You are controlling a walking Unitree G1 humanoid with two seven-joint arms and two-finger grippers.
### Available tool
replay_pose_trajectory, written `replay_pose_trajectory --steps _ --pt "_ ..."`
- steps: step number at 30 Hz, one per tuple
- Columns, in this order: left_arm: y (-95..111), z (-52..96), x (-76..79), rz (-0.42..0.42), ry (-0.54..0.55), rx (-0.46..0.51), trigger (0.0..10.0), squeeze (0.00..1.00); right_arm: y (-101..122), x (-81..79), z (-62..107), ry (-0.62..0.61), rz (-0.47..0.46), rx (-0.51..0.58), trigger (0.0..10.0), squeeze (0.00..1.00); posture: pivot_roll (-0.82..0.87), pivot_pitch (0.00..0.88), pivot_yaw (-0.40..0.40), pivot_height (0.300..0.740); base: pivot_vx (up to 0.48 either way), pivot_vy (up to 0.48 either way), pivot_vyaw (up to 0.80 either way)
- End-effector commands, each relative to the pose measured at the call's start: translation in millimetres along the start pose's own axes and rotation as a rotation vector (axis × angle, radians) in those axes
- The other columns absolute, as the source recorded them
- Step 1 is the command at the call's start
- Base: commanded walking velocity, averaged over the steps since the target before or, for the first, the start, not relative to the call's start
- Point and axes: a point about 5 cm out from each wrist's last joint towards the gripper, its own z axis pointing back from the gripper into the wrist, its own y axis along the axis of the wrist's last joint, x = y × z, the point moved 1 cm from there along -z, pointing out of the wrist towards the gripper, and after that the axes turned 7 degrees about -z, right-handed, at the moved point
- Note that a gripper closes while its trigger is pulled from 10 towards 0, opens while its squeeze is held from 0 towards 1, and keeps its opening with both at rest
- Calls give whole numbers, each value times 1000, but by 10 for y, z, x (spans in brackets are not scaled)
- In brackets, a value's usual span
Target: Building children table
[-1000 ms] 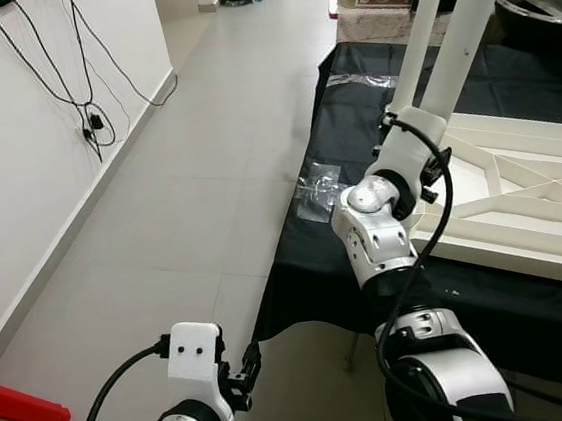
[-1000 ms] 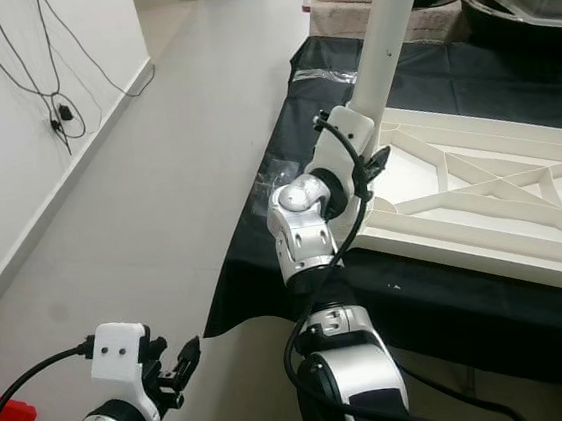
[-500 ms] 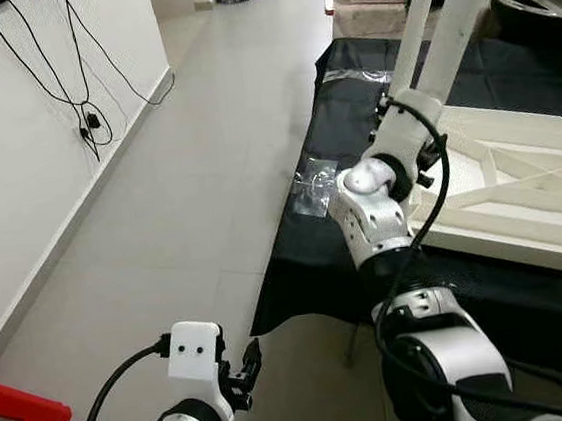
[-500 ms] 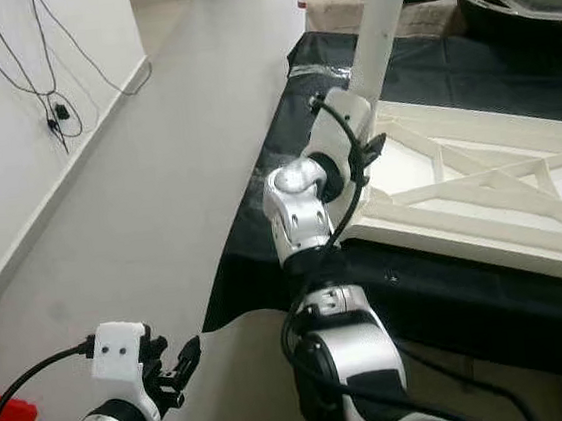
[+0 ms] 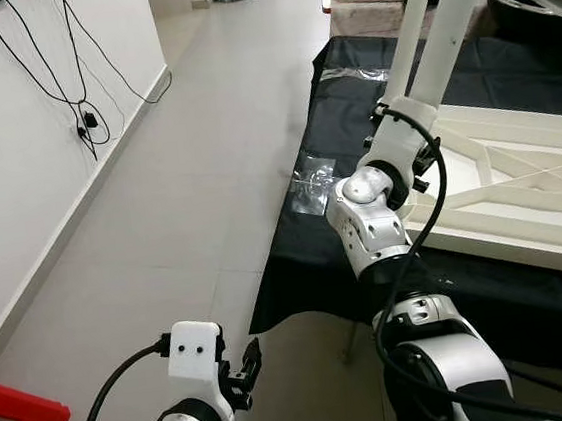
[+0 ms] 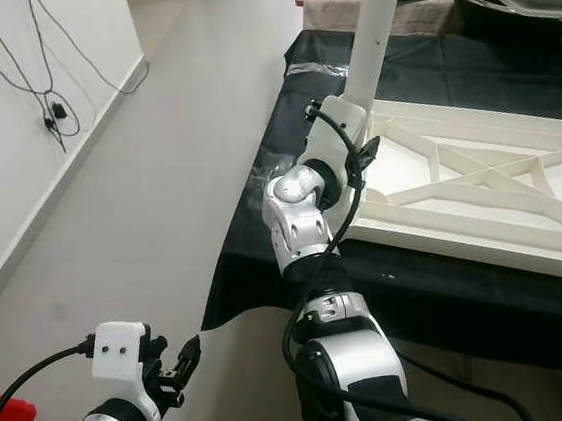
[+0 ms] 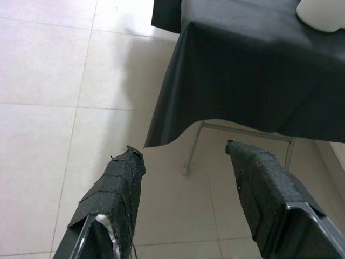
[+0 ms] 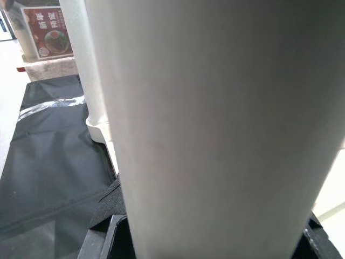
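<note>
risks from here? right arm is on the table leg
1. The right tool grips the white leg low near its base; the tall leg could lever sideways and stress its joint with the upturned tabletop.
2. The tabletop sits near the edge of the black cloth; a push could slide it off.
</note>
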Motion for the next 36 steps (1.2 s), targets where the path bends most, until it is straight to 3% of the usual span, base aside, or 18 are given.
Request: replay_pose_trajectory --steps 1,10,17,22,30,36 --pt "-53 -1 3 -6 3 -23 10000 0 -436 76 112 -16 41 -187 10000 0 150 129 -44 740 0 0 0" --pt "-52 5 4 -5 4 -24 10000 0 -520 86 123 -9 50 -211 10000 0 156 138 -46 740 0 0 0" --pt "-48 14 6 -8 4 -24 10000 0 -710 56 195 48 67 -312 10000 0 154 140 -44 740 0 0 0" --pt "-41 21 11 -11 4 -22 10000 0 -762 63 214 53 73 -325 10000 0 156 148 -47 740 0 0 0" --pt "-39 26 26 -6 2 -21 10000 0 -739 40 212 69 75 -312 10000 0 154 149 -49 740 0 0 0" --pt "-46 25 27 -4 2 -22 10000 0 -600 -37 189 86 46 -265 10000 0 152 144 -51 740 0 0 0"
